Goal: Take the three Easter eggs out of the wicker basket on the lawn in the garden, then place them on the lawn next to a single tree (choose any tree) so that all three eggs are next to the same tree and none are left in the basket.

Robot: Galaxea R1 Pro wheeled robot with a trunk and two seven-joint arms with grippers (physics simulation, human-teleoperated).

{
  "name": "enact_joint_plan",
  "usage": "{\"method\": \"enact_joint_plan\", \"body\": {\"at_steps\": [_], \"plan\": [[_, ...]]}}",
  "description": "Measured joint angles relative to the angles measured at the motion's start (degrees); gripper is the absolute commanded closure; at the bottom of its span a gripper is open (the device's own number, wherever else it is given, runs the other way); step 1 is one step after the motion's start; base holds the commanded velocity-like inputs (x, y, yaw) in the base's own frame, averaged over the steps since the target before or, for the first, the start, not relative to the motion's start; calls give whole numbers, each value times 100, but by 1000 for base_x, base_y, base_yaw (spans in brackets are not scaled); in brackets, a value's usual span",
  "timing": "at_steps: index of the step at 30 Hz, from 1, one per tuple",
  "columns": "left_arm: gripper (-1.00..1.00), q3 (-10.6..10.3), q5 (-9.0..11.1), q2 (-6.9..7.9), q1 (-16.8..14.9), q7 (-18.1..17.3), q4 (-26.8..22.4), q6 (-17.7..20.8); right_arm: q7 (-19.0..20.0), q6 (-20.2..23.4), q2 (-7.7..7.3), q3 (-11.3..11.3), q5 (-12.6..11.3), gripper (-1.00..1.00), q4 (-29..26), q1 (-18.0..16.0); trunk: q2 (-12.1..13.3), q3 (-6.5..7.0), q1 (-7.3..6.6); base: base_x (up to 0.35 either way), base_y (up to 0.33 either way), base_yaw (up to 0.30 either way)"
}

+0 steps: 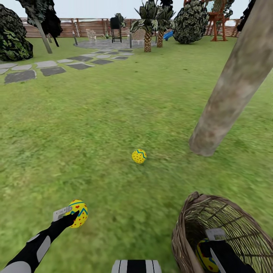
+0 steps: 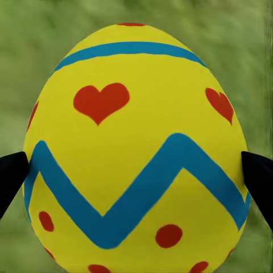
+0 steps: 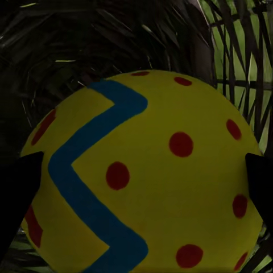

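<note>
From the head view, the wide scene is plain: one egg [image 1: 139, 156] lies alone on the lawn [image 1: 94, 125], near the foot of the tree [image 1: 235, 83] but apart from it, while the left tool [image 1: 72, 215] holds a second egg [image 1: 78, 213] above the grass. The left wrist view adds what the head camera cannot resolve: that egg's [image 2: 136, 148] red hearts and blue zigzag, with a black fingertip [image 2: 11, 179] pressed at each flank. The wicker basket [image 1: 231, 227] lies tipped at the lower right, and the right tool [image 1: 210, 250] reaches inside it. The right wrist view shows the third egg [image 3: 142, 170] between its dark fingertips [image 3: 259, 182], woven wall behind; the tool looks closed on it, resting inside the basket.
</note>
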Motion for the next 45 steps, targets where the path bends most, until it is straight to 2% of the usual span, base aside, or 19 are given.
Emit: {"method": "enact_joint_plan", "body": {"at_steps": [4, 14, 32, 33, 36, 39, 41, 43, 45], "plan": [[100, -2, -8, -72, 0, 0, 3, 0, -6, 0, 31, -5, 4, 100, 0, 0, 5, 89, -10, 0, 0, 0], [100, -3, -8, -85, 1, 9, 25, 0, -27, 6, 34, -5, 5, 100, 10, -1, 19, 310, -36, 0, 0, 120], [100, -9, -19, -151, 0, 9, 62, 0, -18, 15, 33, -15, -4, 100, -3, 0, 43, 710, -82, -76, 0, 2], [100, -8, -49, -154, 0, 9, 62, -1, -18, 17, 33, -15, -4, 100, -6, 0, 44, 732, -85, 0, 0, 0], [100, 1, -330, -166, 0, 16, 62, 5, -18, 11, 33, -13, -3, 100, 0, 0, 48, 798, -93, 0, 0, 0], [100, 2, -366, -180, 0, 17, 62, 6, -18, 10, 33, -13, -4, 100, 0, 0, 52, 865, -100, 0, 0, 0], [100, -8, -374, -182, 0, 5, 57, 71, -18, 9, 33, -13, -4, 100, -3, 0, 55, 909, -106, 0, 0, 0], [100, -17, -382, -176, -1, -1, 46, 483, -18, 13, 33, -13, -4, 100, -8, 0, 58, 953, -111, 0, 0, 0], [100, -21, -379, -129, -2, -8, 62, 693, -13, 20, 33, -13, -4, 100, -39, 0, 60, 998, -116, 0, 0, 0]]}}
